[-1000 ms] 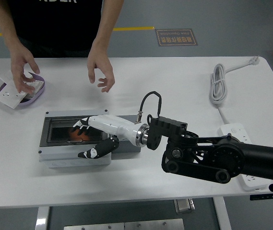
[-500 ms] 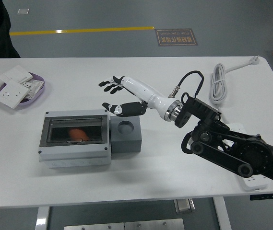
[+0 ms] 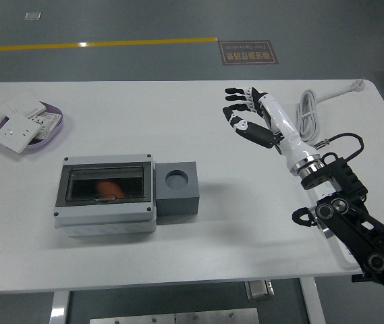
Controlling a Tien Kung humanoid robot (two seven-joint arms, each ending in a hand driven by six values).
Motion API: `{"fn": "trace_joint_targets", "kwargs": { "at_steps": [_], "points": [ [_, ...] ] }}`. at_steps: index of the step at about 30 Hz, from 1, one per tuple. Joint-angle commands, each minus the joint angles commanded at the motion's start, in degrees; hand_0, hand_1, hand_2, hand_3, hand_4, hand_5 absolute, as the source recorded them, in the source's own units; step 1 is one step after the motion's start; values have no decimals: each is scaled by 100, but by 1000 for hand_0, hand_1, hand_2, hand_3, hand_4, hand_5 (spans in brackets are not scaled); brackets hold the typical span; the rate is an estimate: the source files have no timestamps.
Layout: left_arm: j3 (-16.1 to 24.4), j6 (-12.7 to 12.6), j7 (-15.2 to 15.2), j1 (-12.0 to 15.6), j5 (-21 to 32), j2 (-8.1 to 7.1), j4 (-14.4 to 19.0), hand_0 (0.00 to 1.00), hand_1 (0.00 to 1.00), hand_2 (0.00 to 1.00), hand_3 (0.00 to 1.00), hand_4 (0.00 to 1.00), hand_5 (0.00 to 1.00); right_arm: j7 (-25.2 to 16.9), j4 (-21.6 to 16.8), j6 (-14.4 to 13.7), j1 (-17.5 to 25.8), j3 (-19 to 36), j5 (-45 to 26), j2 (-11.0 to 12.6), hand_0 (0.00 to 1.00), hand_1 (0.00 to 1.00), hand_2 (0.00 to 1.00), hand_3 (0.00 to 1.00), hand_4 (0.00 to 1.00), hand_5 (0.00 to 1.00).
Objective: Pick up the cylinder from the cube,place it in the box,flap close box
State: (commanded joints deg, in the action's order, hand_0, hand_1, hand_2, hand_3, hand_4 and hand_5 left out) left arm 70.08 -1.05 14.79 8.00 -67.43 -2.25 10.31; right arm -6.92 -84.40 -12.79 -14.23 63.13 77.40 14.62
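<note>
The grey box [image 3: 105,196] sits at the table's left centre with its clear flap lid down. An orange cylinder [image 3: 109,188] shows through the lid, lying inside. The grey cube [image 3: 176,188] stands against the box's right side; its round hole on top is empty. My right hand [image 3: 245,111] is raised over the table's right half, well away from the box and cube, its fingers spread and holding nothing. The left arm is out of view.
A purple dish [image 3: 57,132] with white switch plates [image 3: 17,130] sits at the far left. A coiled white cable [image 3: 306,115] and a white power strip [image 3: 349,253] lie at the right, near my right arm.
My right hand has drawn back from the box and cube, moving right and up to the table's right half. The box lid is down. The person has left the view.
</note>
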Motion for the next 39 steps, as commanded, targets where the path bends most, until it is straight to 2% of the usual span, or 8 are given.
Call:
{"fn": "trace_joint_targets", "kwargs": {
  "at_steps": [4,8,10,14,15,21,38,39],
  "points": [
    [7,13,2,-1,-64,-26,0,923,852,854,951,2,2,-183,19,94,354,583,-251,-42,723,670,722,722,673,391],
    [22,25,-2,-11,-115,-46,0,923,852,854,951,2,2,-318,69,187,468,972,-446,-48,723,670,722,722,673,391],
    [22,28,-2,-13,-109,-63,0,923,852,854,951,2,2,-396,105,220,504,1046,-544,-89,730,673,716,725,708,378],
    [13,24,1,-15,-65,-106,0,923,852,854,951,2,2,-472,152,262,548,1077,-617,-161,730,673,716,725,708,378],
    [11,22,2,-16,-48,-119,0,923,852,854,951,2,2,-478,160,266,555,1074,-622,-174,740,682,716,744,771,388],
    [-1,12,1,-7,36,-181,0,923,852,854,951,2,2,-466,231,275,557,1016,-608,-236,752,686,716,750,779,386],
    [-21,-24,-23,38,223,-200,0,923,852,854,951,2,2,-469,532,324,587,723,-630,-351,757,691,717,740,781,390],
    [-31,-29,-32,39,255,-191,0,923,852,854,951,2,2,-467,545,327,582,703,-629,-353,756,695,717,744,812,393]
  ]
}}
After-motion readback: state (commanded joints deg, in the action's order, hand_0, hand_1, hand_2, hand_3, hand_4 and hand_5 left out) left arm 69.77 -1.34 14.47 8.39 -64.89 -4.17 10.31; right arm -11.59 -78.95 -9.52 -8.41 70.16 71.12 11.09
